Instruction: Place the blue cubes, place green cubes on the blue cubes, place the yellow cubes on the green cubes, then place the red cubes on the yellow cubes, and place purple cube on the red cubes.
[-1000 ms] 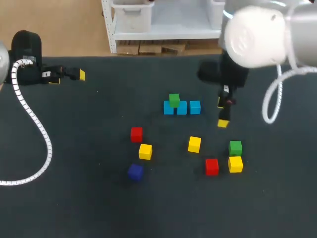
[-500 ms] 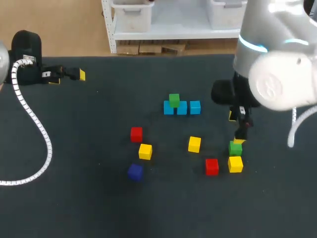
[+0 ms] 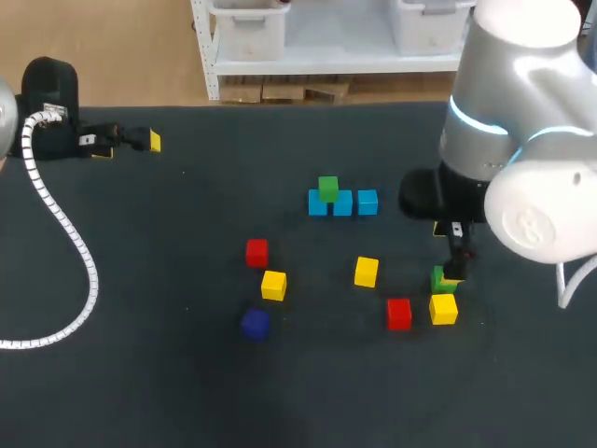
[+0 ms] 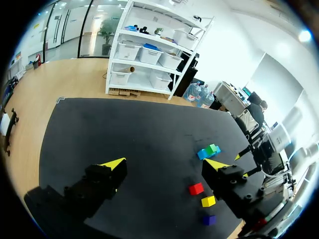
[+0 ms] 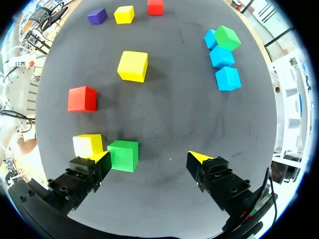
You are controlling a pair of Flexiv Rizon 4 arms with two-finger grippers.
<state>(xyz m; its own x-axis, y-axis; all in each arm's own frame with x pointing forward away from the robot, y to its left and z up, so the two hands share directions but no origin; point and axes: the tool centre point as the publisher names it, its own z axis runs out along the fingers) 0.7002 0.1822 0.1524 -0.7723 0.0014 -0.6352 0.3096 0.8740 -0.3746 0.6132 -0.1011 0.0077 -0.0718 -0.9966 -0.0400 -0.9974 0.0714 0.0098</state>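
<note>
Nearest: purple cube (image 3: 254, 323), red cube (image 3: 398, 314), yellow cube (image 3: 443, 309). Just behind the yellow one, the right gripper (image 5: 148, 158) hangs low, fingers spread wide. A loose green cube (image 5: 123, 155) lies between them, close against one finger, not clamped. Farther: three blue cubes (image 3: 341, 203) in a row, a second green cube (image 3: 327, 189) on top. Far left: left gripper (image 4: 165, 164), wide open, empty.
</note>
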